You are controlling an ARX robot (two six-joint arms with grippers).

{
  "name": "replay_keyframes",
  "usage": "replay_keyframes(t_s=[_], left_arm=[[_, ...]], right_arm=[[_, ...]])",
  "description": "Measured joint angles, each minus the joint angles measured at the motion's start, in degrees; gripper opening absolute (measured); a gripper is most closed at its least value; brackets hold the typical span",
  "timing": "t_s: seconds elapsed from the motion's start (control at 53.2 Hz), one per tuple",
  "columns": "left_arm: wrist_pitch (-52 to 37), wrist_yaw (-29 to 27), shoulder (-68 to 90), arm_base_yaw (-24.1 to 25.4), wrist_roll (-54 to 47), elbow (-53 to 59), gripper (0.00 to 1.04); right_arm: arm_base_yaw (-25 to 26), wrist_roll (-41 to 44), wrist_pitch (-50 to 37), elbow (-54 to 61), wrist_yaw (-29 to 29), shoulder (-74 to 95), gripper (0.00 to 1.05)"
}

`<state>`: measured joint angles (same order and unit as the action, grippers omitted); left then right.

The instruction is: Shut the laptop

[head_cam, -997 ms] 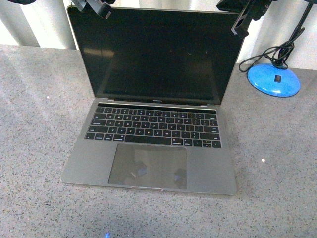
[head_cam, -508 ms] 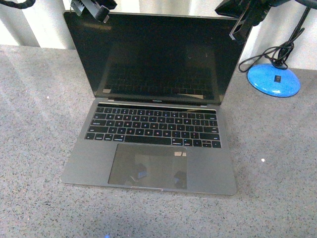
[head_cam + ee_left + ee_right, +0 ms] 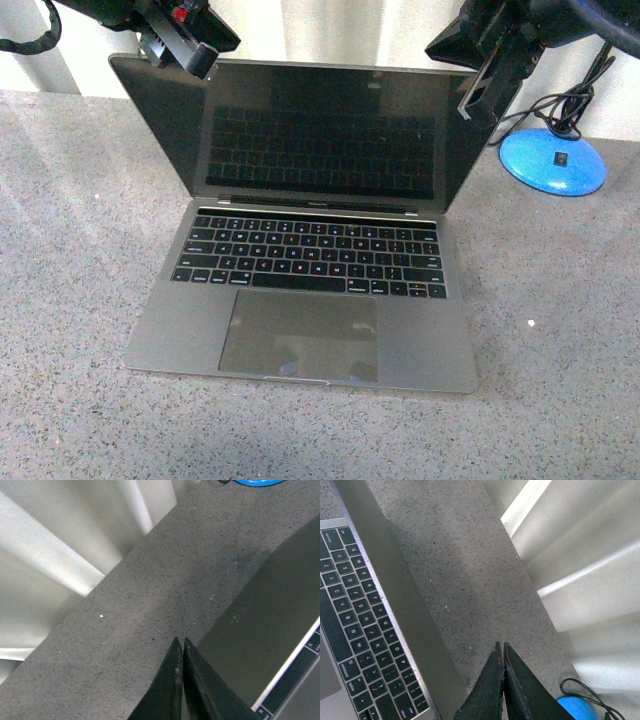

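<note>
The space-grey laptop lies open in the middle of the speckled table, its black screen tilted forward over the keys. My left gripper is shut and rests at the lid's top left corner. At the lid's top right corner sits my right gripper, also shut. In the left wrist view the shut left gripper hangs over the table beside the grey back of the laptop's lid. The right wrist view has the shut right gripper above bare table next to the laptop's keyboard. Neither gripper holds anything.
A blue round base with a black cable stands at the back right, close to my right arm. A white ribbed wall runs behind the grey table.
The lid has swung forward and down toward the keyboard, and the screen now reflects the keys. Both grippers have come down and forward with its top corners.
</note>
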<state>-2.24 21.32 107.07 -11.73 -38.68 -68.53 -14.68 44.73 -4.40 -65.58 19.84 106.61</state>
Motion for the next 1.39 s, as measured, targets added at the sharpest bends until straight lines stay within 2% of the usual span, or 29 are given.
replay_keyframes(t_s=[0.508, 0.734, 1.392], left_arm=[[-0.8, 1.9, -3.7, -3.1, 3.6, 10.4, 0.04], [0.9, 4.4, -4.7, -5.0, 5.0, 13.1, 0.04], [-3.1, 6.1, -4.6, -7.4, 8.4, 18.9, 0.04]], right_arm=[[-1.7, -3.2, -5.0, 10.9, -0.3, -2.7, 0.01], [-2.4, -5.3, -7.5, 15.5, -0.2, -3.7, 0.01], [-3.1, -9.2, -9.6, 20.3, -0.1, -4.3, 0.01]])
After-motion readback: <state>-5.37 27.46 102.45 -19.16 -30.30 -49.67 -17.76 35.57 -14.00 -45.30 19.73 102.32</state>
